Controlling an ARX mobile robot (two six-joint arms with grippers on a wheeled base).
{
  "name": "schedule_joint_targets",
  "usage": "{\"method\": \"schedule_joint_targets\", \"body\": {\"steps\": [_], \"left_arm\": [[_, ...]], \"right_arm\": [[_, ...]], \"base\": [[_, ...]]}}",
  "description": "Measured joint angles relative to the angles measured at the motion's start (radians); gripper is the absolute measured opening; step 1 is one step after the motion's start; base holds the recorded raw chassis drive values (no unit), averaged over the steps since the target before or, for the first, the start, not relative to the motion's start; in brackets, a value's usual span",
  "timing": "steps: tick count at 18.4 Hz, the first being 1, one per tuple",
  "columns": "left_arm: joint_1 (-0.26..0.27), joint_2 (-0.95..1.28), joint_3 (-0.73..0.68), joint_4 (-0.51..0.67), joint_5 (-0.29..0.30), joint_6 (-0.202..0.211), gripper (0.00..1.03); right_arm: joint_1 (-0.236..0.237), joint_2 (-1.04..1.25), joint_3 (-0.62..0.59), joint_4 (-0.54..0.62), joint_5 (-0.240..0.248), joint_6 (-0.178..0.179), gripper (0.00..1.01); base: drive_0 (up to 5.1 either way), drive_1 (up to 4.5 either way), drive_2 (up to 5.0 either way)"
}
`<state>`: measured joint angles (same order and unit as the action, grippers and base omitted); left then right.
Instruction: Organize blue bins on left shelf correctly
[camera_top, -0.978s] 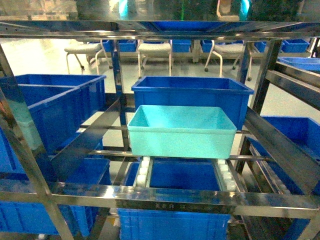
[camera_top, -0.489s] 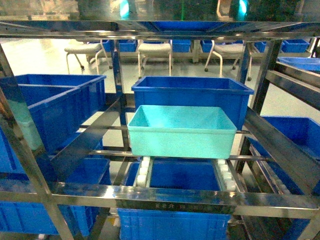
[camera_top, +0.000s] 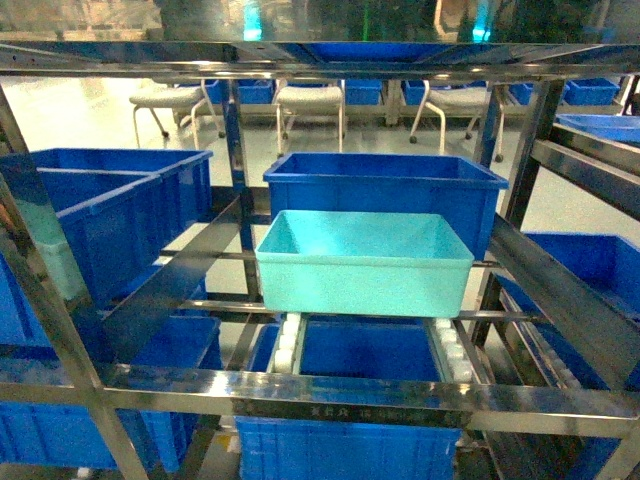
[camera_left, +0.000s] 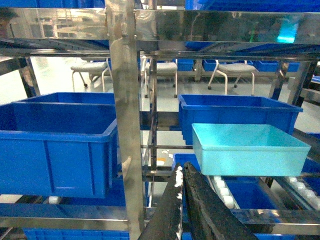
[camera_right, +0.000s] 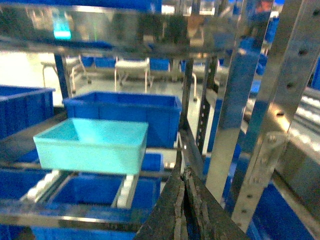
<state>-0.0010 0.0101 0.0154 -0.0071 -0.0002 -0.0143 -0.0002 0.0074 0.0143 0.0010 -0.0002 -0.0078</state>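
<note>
One pale turquoise rectangular plastic tub (camera_top: 363, 262) on white rollers of shiny steel rack (camera_top: 300, 392), untouched; both end effectors (camera_left: 180, 181) (camera_right: 182, 176) pressed together, empty; sorting seemingly unstarted.

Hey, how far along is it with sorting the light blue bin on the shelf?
Nothing looks done yet. The light turquoise bin sits empty on the roller tracks of the steel shelf, right in front of a dark blue crate. Nothing is in hand: the left tool and right tool are both shut, empty and short of the bin. Reaching in, gripping and placing it all remain.
</note>
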Motion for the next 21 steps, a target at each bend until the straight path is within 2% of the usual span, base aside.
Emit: {"method": "schedule_joint_targets", "body": {"steps": [5, 6, 8, 9, 11, 14, 15, 16, 21], "left_arm": [[0.000, 0.000, 0.000, 0.002, 0.000, 0.000, 0.02], [0.000, 0.000, 0.000, 0.002, 0.000, 0.000, 0.05], [0.000, 0.000, 0.000, 0.002, 0.000, 0.000, 0.27], [0.000, 0.000, 0.000, 0.002, 0.000, 0.000, 0.41], [0.000, 0.000, 0.000, 0.002, 0.000, 0.000, 0.63], [0.000, 0.000, 0.000, 0.002, 0.000, 0.000, 0.92], [0.000, 0.000, 0.000, 0.002, 0.000, 0.000, 1.00], [0.000, 0.000, 0.000, 0.002, 0.000, 0.000, 0.98], [0.000, 0.000, 0.000, 0.002, 0.000, 0.000, 0.98]], "right_arm": [[0.000, -0.003, 0.000, -0.005, 0.000, 0.000, 0.02], [0.000, -0.003, 0.000, -0.005, 0.000, 0.000, 0.07], [0.000, -0.003, 0.000, -0.005, 0.000, 0.000, 0.28], [0.000, -0.003, 0.000, -0.005, 0.000, 0.000, 0.44], [0.000, -0.003, 0.000, -0.005, 0.000, 0.000, 0.66], [0.000, -0.003, 0.000, -0.005, 0.000, 0.000, 0.96], [0.000, -0.003, 0.000, -0.005, 0.000, 0.000, 1.00], [0.000, -0.003, 0.000, -0.005, 0.000, 0.000, 0.98], [0.000, -0.003, 0.000, -0.005, 0.000, 0.000, 0.98]], "base": [[0.0, 0.00, 0.0], [0.0, 0.00, 0.0], [0.0, 0.00, 0.0], [0.0, 0.00, 0.0], [0.0, 0.00, 0.0], [0.0, 0.00, 0.0], [0.0, 0.00, 0.0], [0.0, 0.00, 0.0], [0.0, 0.00, 0.0]]}}
